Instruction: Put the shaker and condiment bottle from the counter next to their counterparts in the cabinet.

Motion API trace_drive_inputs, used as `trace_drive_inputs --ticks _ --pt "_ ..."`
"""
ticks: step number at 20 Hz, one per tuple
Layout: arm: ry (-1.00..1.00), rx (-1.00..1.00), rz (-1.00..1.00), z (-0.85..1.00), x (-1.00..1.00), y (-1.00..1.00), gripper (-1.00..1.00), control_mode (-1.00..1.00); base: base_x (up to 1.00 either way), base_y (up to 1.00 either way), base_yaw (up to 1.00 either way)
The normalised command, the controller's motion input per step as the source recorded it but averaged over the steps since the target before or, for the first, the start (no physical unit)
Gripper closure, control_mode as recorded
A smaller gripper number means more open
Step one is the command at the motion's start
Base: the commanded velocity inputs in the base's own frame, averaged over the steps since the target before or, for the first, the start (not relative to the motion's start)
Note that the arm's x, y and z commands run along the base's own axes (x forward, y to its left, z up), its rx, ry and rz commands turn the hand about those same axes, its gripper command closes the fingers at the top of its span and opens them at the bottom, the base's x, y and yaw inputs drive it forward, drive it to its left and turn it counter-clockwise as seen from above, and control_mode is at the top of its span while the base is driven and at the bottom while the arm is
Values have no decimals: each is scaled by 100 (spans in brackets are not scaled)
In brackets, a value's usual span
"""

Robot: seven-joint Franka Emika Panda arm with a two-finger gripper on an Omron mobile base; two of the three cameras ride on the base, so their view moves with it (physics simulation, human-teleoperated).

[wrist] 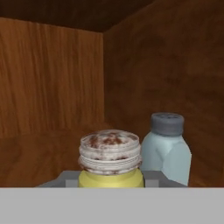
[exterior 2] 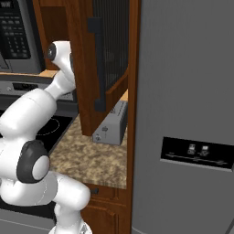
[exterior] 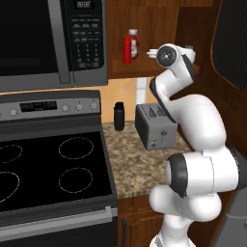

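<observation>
In the hand view the shaker, a yellow-green body under a pale clear top with brown specks, sits between my gripper's grey fingers. The gripper is shut on it. Both are inside the reddish-brown cabinet, low over its shelf board. Close on the right stands the pale blue shaker with a grey cap. The left base view shows my arm reaching up into the cabinet, to the right of the red ketchup bottle with its white cap. The condiment bottle is out of the hand view.
On the granite counter stand a black cylinder and a grey toaster. A black stove and a microwave lie to the left. An open cabinet door hangs beside the arm, with the grey fridge at the right.
</observation>
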Motion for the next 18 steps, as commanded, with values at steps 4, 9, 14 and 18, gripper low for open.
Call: trace_drive_inputs --ticks 4,9,14,18 --pt "0 0 0 -13 25 -18 100 -100 0 0 0" --pt "0 0 0 -12 27 -16 100 -100 0 0 0" --pt "0 0 0 -13 29 -7 100 -100 0 0 0" --pt "-1 0 0 -18 23 -1 100 -100 0 0 0"
